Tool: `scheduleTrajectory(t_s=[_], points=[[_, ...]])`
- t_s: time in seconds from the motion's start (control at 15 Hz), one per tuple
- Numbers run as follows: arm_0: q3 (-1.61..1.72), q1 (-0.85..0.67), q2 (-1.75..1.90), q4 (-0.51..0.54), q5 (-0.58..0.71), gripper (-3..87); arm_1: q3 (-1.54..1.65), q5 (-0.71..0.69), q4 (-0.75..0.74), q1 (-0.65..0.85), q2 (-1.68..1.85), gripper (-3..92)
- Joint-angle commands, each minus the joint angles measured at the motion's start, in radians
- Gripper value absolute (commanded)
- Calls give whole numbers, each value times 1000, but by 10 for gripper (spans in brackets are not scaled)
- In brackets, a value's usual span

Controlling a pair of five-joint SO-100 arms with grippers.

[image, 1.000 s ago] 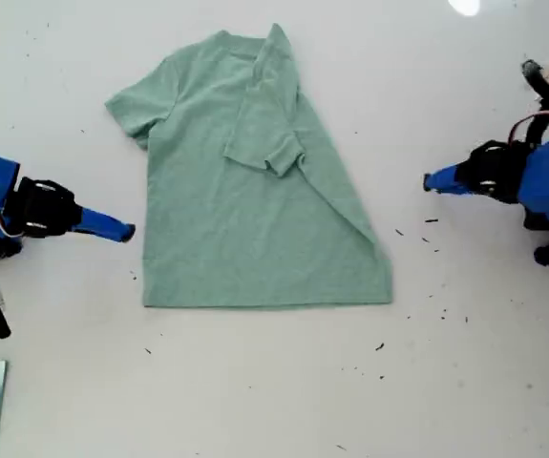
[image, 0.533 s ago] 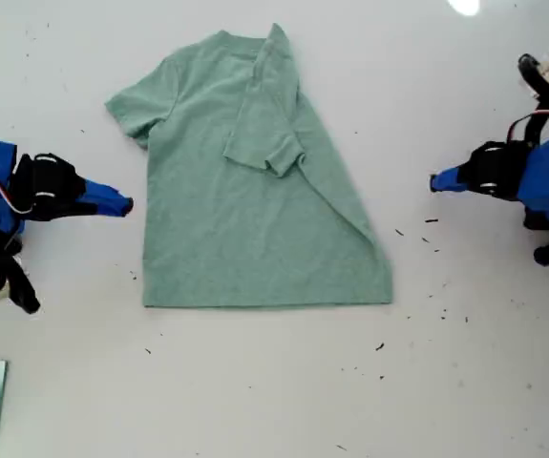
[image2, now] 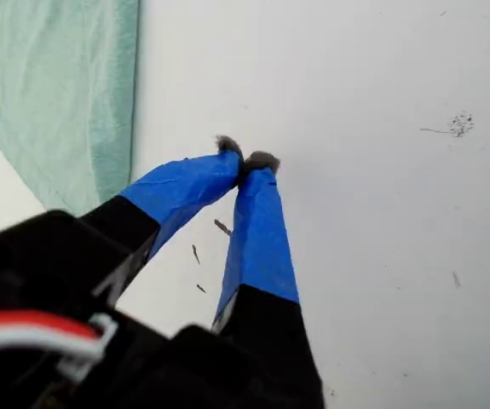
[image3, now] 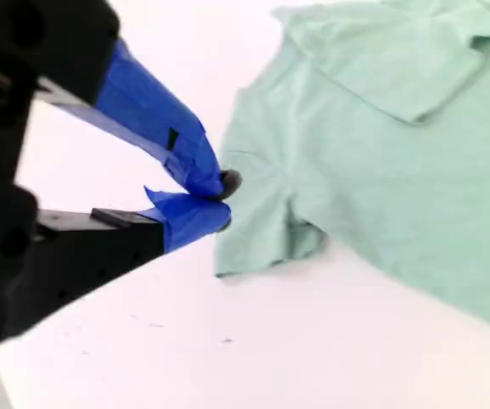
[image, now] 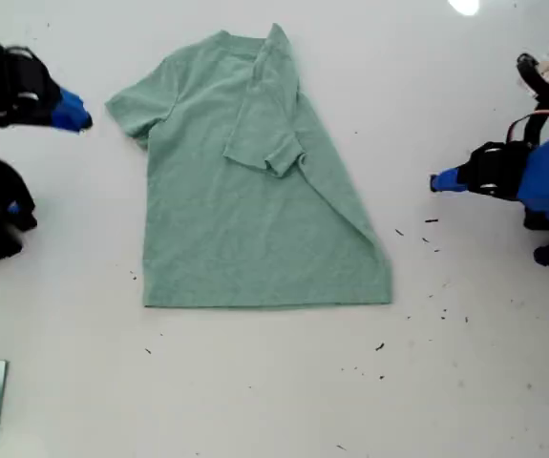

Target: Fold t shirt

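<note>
T shirt (image: 255, 191) lies flat mid-surface, one sleeve already folded across the chest, long axis running from the exterior view's top to its bottom. The open sleeve sticks out toward the exterior view's left.

My second gripper (image3: 219, 203) hangs just beside that sleeve's hem, fingers (image3: 189, 158) together, gripping nothing. It is the nearer arm; I judge the next fold is its job, and the fingers must part first.

My first gripper (image2: 249, 162) sits at the exterior view's right, fingers together, empty, well apart from the shirt's folded edge.

Surface (image: 255, 382) is white, dotted with dark specks. Room not visible.
</note>
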Motion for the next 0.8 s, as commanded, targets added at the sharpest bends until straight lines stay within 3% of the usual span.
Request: scheduleTrajectory(t_s=[0.0, 0.07, 0.13, 0.4, 0.73], points=[[-213, -140, -143, 25, 129, 247, 60, -23, -8, -3, 5, 26], [-258, -147, -198, 25, 140, 341, 60, -21, -8, -12, 5, 26], [-290, -137, -252, 25, 143, 367, 60, -20, -8, -18, 5, 26], [-195, -135, -310, -54, 124, 379, 60, -12, -8, -18, 5, 26], [161, -204, -330, -339, 89, 383, 60, -26, -8, -15, 5, 26]])
